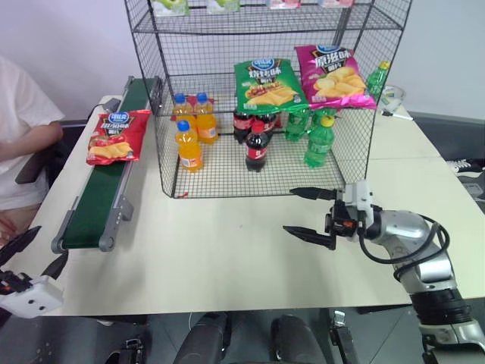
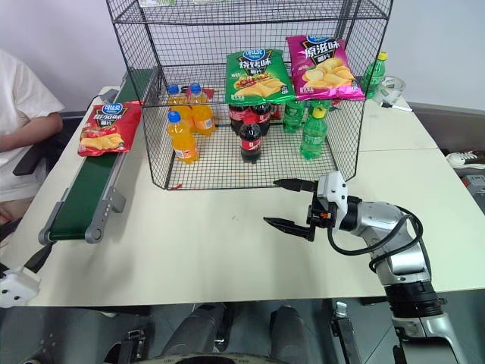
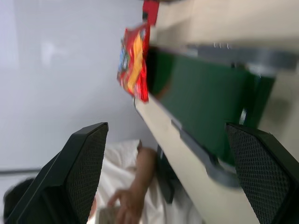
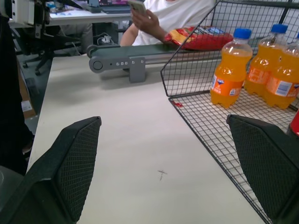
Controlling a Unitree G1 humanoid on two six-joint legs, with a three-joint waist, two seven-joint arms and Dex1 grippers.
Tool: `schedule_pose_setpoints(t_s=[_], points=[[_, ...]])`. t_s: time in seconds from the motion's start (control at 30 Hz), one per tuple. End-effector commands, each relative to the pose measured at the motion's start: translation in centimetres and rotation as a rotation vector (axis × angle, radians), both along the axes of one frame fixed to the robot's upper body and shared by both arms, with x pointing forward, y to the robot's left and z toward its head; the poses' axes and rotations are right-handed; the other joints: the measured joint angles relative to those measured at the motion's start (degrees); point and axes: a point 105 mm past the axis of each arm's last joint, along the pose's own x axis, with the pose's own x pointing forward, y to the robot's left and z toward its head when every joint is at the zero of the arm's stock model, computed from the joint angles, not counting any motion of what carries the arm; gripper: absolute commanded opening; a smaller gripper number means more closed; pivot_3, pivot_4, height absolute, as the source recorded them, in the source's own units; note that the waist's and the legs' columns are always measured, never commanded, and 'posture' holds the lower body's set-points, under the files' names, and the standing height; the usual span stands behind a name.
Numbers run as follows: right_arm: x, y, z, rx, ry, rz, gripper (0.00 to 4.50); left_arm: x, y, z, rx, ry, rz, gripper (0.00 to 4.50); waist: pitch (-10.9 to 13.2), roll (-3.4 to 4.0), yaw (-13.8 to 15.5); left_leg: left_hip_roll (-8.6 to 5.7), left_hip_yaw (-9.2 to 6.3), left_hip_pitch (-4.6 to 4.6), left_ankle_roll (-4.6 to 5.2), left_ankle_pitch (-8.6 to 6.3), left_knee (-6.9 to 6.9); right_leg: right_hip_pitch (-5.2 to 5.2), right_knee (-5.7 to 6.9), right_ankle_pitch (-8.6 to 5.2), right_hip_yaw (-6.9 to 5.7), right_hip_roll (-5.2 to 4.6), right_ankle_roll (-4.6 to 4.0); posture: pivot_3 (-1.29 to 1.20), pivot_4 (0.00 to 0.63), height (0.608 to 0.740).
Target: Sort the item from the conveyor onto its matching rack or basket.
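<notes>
On the belt [image 1: 98, 199], up toward its far end, the red bag [image 1: 117, 136] lies flat and untouched, at about ten o'clock from the table's [image 1: 227, 250] middle and just beside the rack's [image 1: 265, 91] left wall. A seated person in white [image 1: 19, 129] is at nine o'clock, close by that end of the belt.

Neither arm has anything. The left claw [image 1: 26, 254] hangs low off the near left corner of the table, at about seven o'clock, fingers spread wide and empty; its own camera looks along the belt with the bag far off. The right claw [image 1: 309, 212] floats over bare table in front of the rack, at four o'clock, pointing leftward, jaws wide apart and empty too.

So, to my eye, the pick has not begun: this is the approach stage. The left arm is the nearer one, and it would need to rise, reach forward along the belt and come down over the bag with the fingers astride it. A crisp bag is puffy and slippery, so a pinch near an edge seems safer. After that comes the carry to the shelf with the green [image 1: 267, 85] and pink bags [image 1: 330, 76].
</notes>
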Motion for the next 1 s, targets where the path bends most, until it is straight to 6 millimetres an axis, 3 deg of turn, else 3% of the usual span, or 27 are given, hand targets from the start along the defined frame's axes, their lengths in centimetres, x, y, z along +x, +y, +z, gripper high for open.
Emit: schedule_pose_setpoints(t_s=[0.03,0.6,1.0], points=[[-0.3,0.6,0.4,-0.008,-0.036,0.038,4.5,-0.7,0.9,-0.9,0.031,0.004,0.036,4.16,0.0,0.0,0.0,0.0,0.0,0.0,0.0,0.0,0.0,0.0,0.0,0.01,-0.01,0.0,0.02,0.0,0.15,0.74],[-2.7,1.8,0.1,0.009,0.04,0.157,4.5,1.2,-0.3,-1.6,0.052,-0.056,-0.005,4.16,0.0,-0.02,0.0,0.0,-0.07,0.0,0.0,0.0,0.01,0.02,0.01,0.1,-0.13,0.0,0.2,0.0,0.15,0.74],[-2.1,1.8,0.1,0.001,0.023,0.127,4.5,1.8,-0.8,-2.0,0.048,-0.065,-0.007,4.16,0.0,-0.04,0.1,0.0,-0.07,0.0,0.0,0.0,0.03,0.03,0.02,0.1,-0.15,0.0,0.2,0.0,0.15,0.74]])
